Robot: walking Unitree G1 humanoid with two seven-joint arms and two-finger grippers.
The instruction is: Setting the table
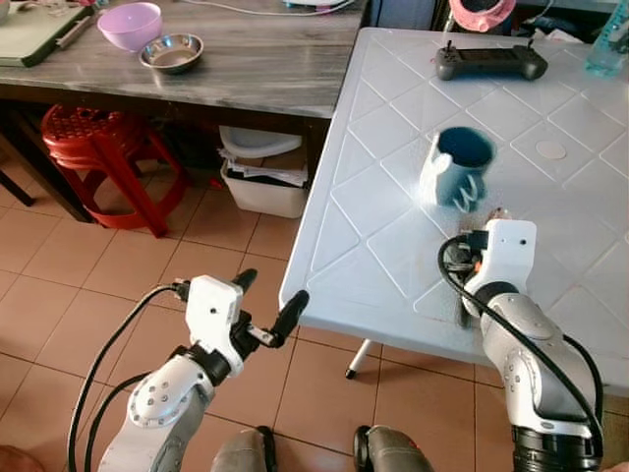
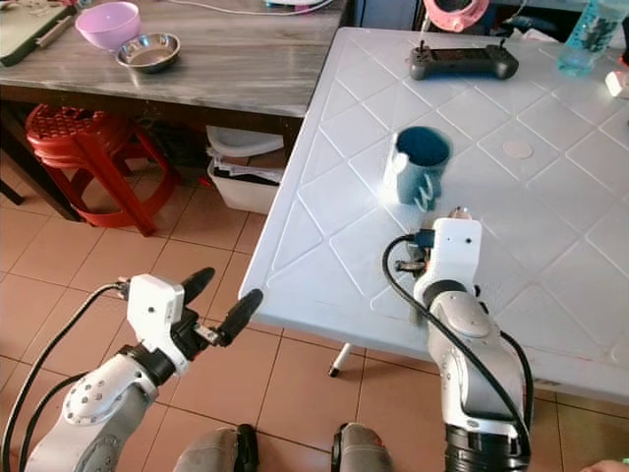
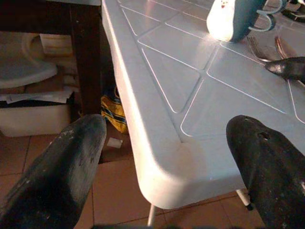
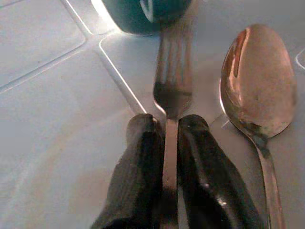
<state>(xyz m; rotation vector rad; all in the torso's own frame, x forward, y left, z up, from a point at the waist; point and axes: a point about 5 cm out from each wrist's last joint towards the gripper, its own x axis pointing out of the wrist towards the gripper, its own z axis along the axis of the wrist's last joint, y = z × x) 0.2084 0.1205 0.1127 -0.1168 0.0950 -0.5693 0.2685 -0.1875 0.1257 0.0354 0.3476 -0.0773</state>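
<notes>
While our right gripper (image 4: 170,143) pinches the fork (image 4: 172,90) on the white table (image 1: 393,246) beside the spoon (image 4: 259,86) to lay it straight, our left gripper (image 1: 265,305) waits spread wide, empty.

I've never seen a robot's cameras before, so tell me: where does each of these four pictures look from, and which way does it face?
Left eye, on the head: down over both arms at the white table and mug.
Right eye: same scene, slightly shifted; feet below.
Left wrist: along the open left gripper at the table corner.
Right wrist: along the right gripper, shut on the fork beside the spoon.
Shared: mug and table.
</notes>
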